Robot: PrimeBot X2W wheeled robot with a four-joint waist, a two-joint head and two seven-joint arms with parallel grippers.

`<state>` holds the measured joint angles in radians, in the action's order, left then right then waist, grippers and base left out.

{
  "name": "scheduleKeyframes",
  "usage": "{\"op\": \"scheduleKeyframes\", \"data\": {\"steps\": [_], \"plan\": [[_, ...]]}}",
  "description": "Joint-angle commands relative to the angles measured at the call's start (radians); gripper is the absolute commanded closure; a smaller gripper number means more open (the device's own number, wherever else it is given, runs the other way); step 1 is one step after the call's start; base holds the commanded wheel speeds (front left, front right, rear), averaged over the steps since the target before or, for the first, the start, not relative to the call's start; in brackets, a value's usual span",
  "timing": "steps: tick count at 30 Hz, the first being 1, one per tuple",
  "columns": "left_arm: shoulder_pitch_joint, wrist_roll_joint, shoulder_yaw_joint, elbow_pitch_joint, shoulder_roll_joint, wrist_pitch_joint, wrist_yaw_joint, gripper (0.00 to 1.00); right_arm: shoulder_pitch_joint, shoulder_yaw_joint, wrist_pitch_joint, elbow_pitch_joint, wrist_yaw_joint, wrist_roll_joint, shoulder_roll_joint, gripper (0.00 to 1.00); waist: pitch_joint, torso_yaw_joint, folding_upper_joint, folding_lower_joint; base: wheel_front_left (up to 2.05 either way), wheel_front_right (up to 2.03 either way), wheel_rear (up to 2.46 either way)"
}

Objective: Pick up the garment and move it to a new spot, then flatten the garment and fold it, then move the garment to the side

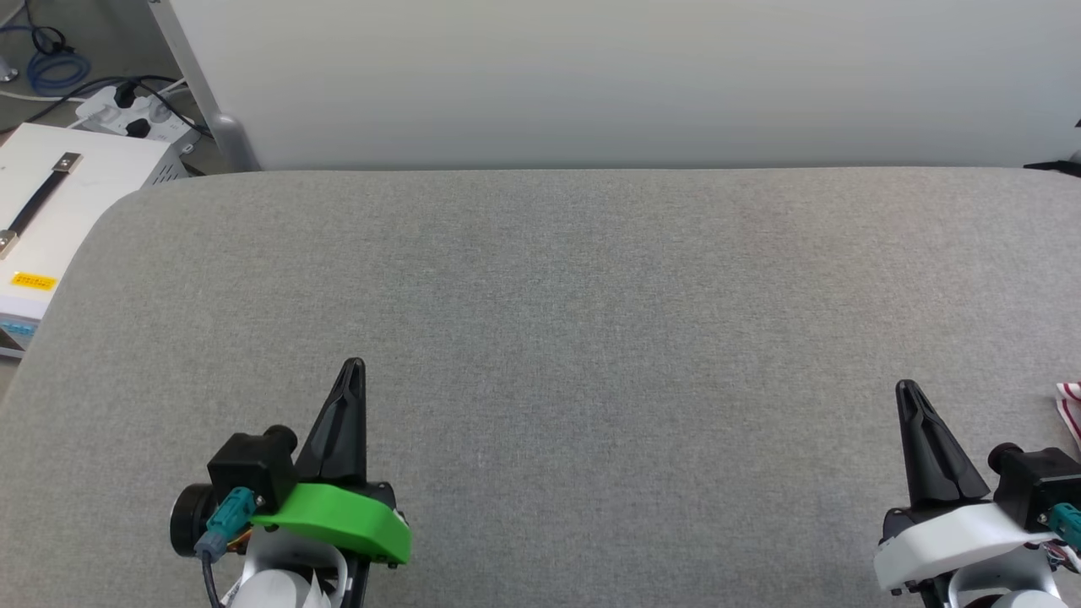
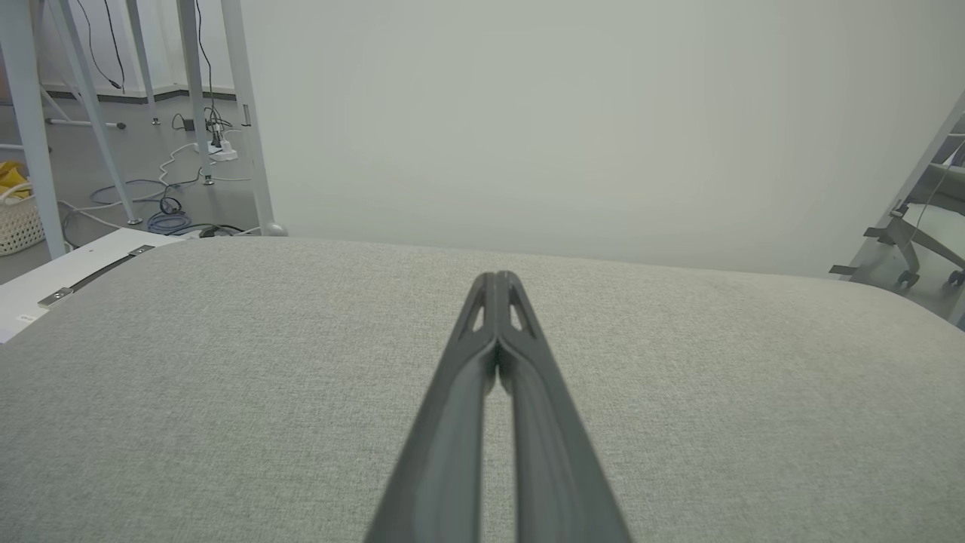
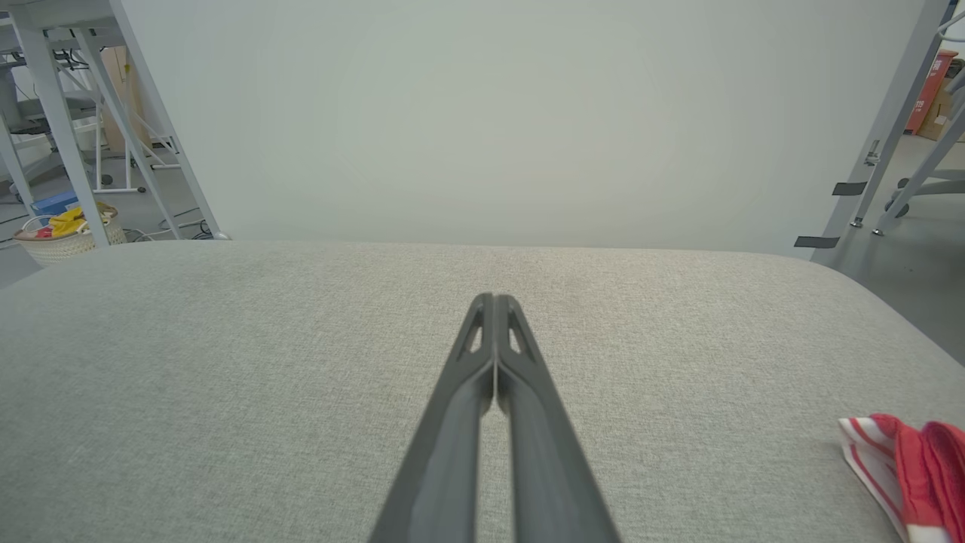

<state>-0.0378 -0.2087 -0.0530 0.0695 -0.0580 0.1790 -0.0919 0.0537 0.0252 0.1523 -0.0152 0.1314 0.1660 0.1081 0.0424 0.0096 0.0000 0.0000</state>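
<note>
Head view: garment (image 1: 1071, 409) near right edge of grey surface (image 1: 591, 295).

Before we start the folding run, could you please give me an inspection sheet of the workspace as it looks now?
surface: grey fabric-covered table, flat.
job's things: red garment with white striped trim, on the table's right side, cut off by the frame.
clutter: nothing seen.
grippers: left gripper shut, holding nothing; right gripper shut, holding nothing, apart from the garment.
cables: blue coiled cable and white power strip on the floor, far left.
surroundings: pale panel behind; white box with black handle; basket.
</note>
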Motion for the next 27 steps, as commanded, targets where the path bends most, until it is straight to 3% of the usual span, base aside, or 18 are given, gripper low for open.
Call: {"op": "scheduleKeyframes", "data": {"steps": [1,27], "plan": [[0.012,0.015,0.006,-0.005,0.003,-0.008,0.009,1.00,-0.016,-0.004,-0.007,0.003,0.000,-0.010,-0.003,1.00,-0.001,0.000,0.0000,0.0000,0.00,0.00,0.00],[0.020,0.074,0.020,-0.025,0.004,-0.060,0.034,1.00,-0.028,-0.010,-0.051,0.007,0.000,-0.058,-0.020,1.00,-0.013,-0.003,0.0000,0.0000,0.00,0.00,0.00]]}}
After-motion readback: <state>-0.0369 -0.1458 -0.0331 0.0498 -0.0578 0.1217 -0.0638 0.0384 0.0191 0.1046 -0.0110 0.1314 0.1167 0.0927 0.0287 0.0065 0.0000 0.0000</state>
